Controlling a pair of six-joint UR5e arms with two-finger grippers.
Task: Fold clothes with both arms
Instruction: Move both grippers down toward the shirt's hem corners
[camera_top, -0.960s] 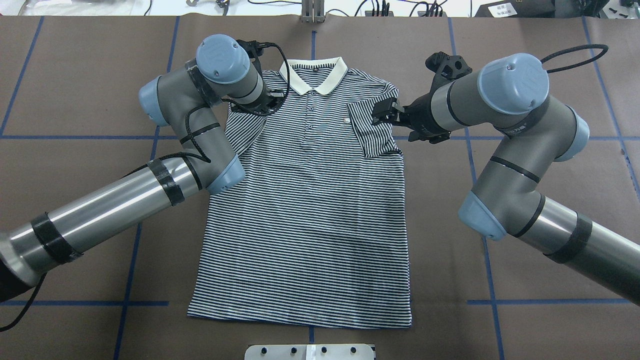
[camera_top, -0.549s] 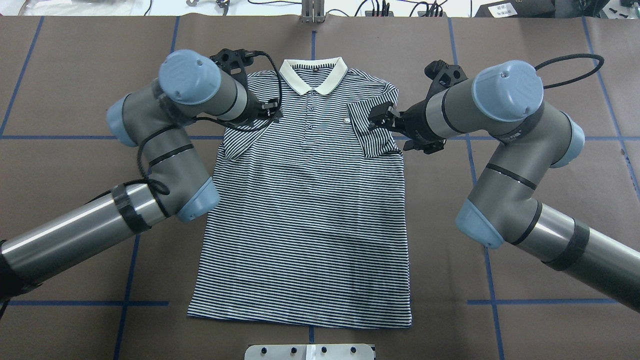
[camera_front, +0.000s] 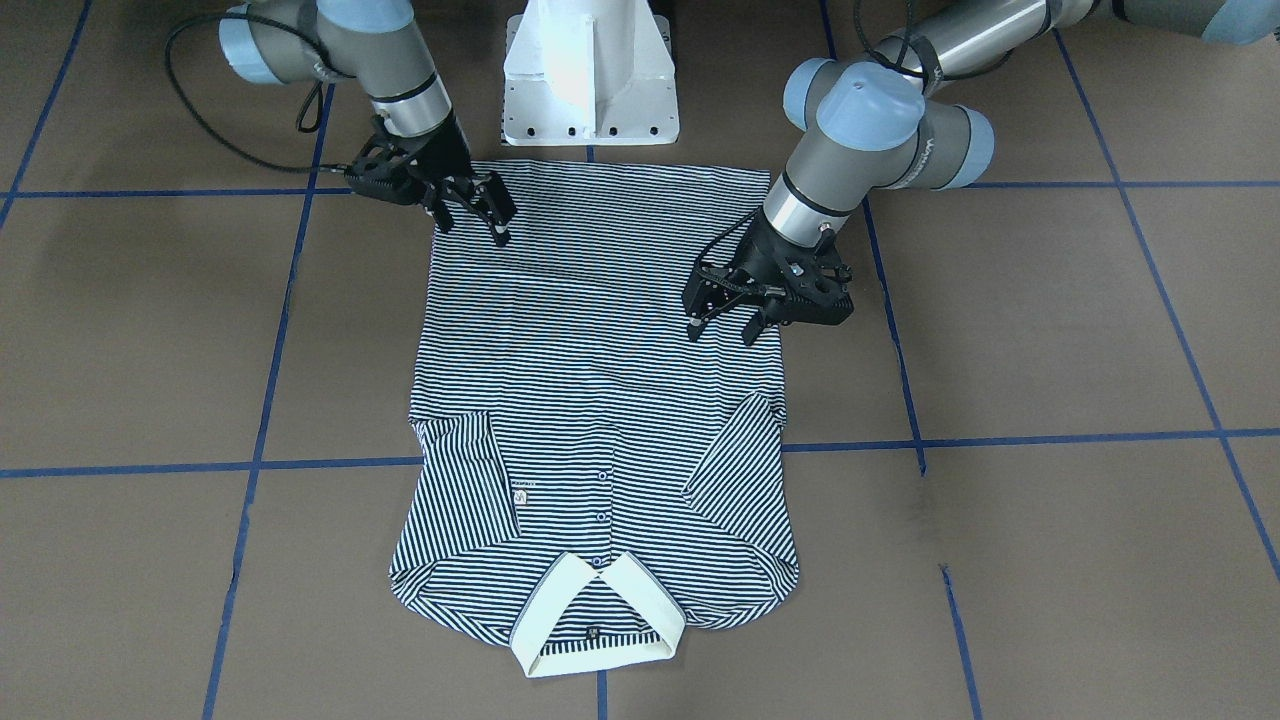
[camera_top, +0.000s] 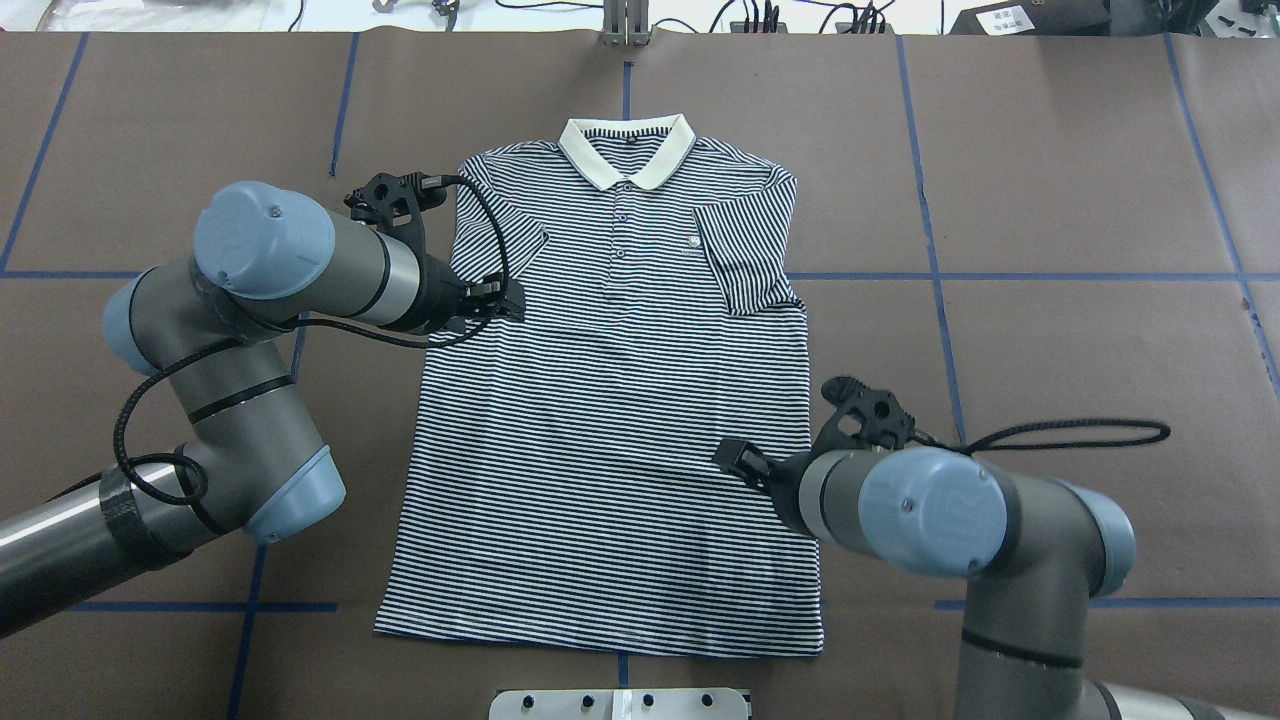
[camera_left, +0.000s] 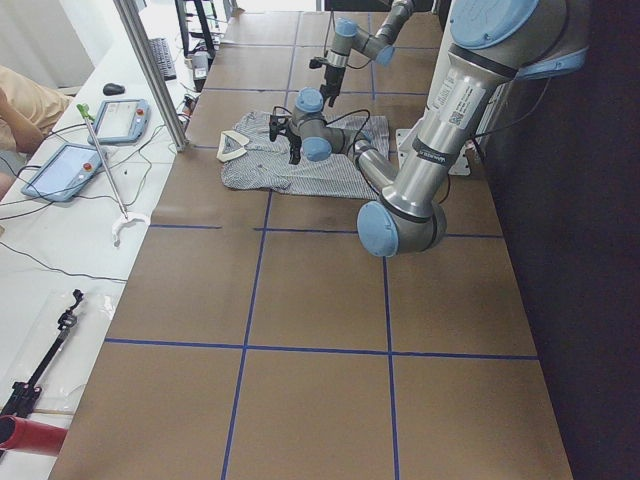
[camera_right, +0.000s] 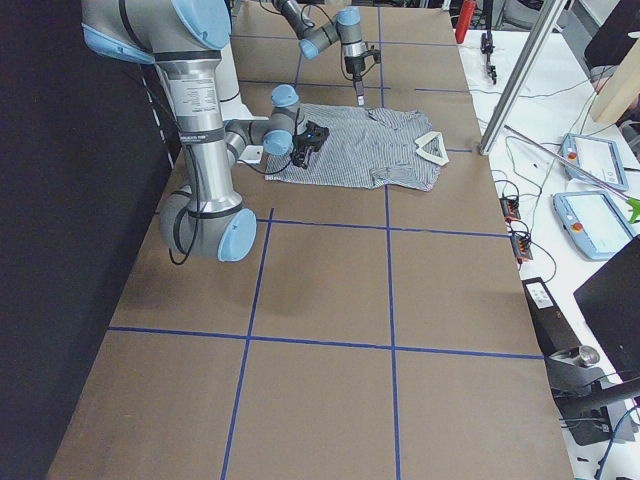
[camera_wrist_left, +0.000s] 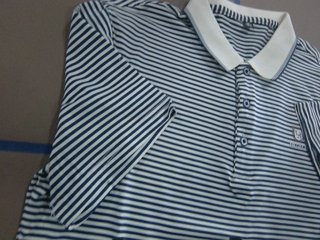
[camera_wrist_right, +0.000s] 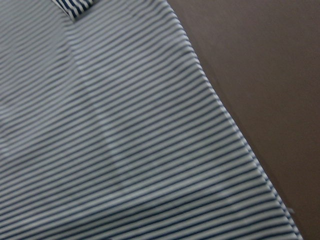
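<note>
The striped polo shirt (camera_top: 610, 450) lies flat and face up, cream collar (camera_top: 626, 150) at the far end. Both short sleeves are folded in over the chest, the left sleeve (camera_top: 490, 240) and the right sleeve (camera_top: 745, 255). My left gripper (camera_top: 505, 298) (camera_front: 722, 330) hovers open over the shirt's left side just below the folded sleeve, holding nothing. My right gripper (camera_top: 733, 458) (camera_front: 472, 222) is open over the right side of the lower body, also without anything in it. The left wrist view shows the collar (camera_wrist_left: 240, 40) and placket, and the right wrist view shows the shirt's side edge (camera_wrist_right: 215, 100).
The white pedestal base (camera_front: 590, 75) stands behind the hem. A metal plate (camera_top: 620, 703) sits at the near table edge. Blue tape lines cross the brown table (camera_top: 1050, 200). A side bench holds tablets (camera_left: 70, 165) and cables.
Both grippers have left the folded sleeves and drawn back toward the robot. The left one moved down the left edge, the right one much farther down the right side. The shirt lies unchanged.
</note>
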